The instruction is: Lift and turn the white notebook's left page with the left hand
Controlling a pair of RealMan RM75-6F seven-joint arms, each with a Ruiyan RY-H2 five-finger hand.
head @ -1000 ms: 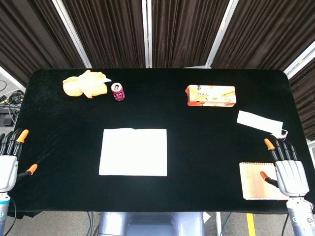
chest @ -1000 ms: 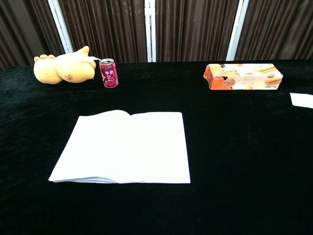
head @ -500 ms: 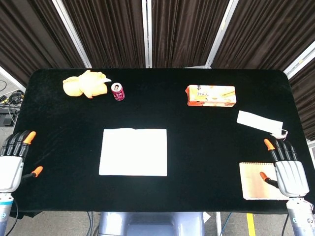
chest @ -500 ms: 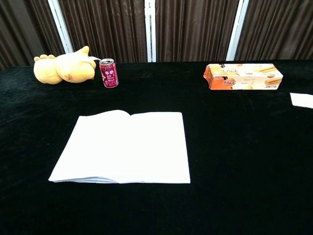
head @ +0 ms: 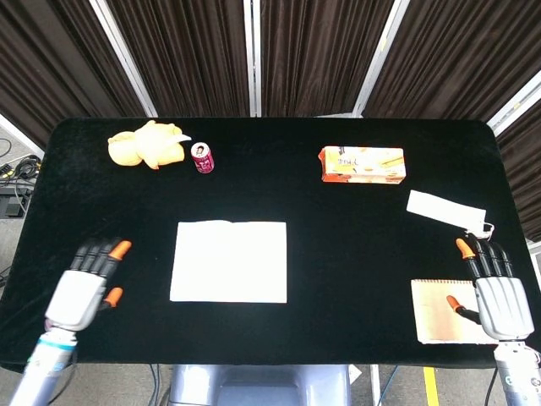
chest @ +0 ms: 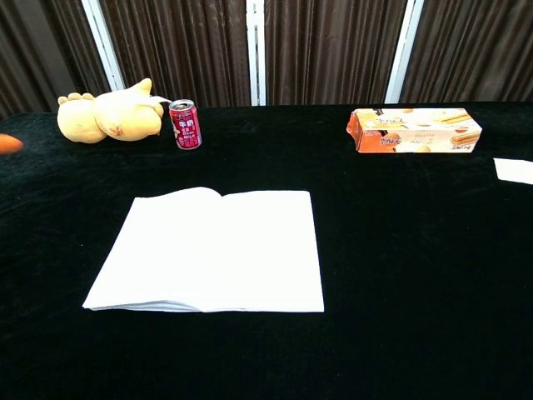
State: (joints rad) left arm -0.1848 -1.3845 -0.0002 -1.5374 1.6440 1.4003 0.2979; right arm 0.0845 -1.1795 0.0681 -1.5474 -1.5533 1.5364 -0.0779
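The white notebook [head: 228,260] lies open and flat in the middle of the black table [head: 338,254]; in the chest view the notebook [chest: 208,250] shows its left page slightly bowed near the spine. My left hand [head: 84,286] hovers over the table left of the notebook, fingers extended and apart, holding nothing; only an orange fingertip [chest: 7,143] of it shows at the chest view's left edge. My right hand [head: 495,292] is at the table's right front, fingers spread, above a tan spiral notepad [head: 444,311].
A yellow plush toy [head: 145,145] and a red can [head: 203,157] stand at the back left. An orange snack box [head: 363,164] lies at the back right, with a white paper slip [head: 446,210] nearer the right edge.
My left hand has moved right, from off the table's left edge to over the table, closer to the notebook. The right hand and the notebook have stayed put.
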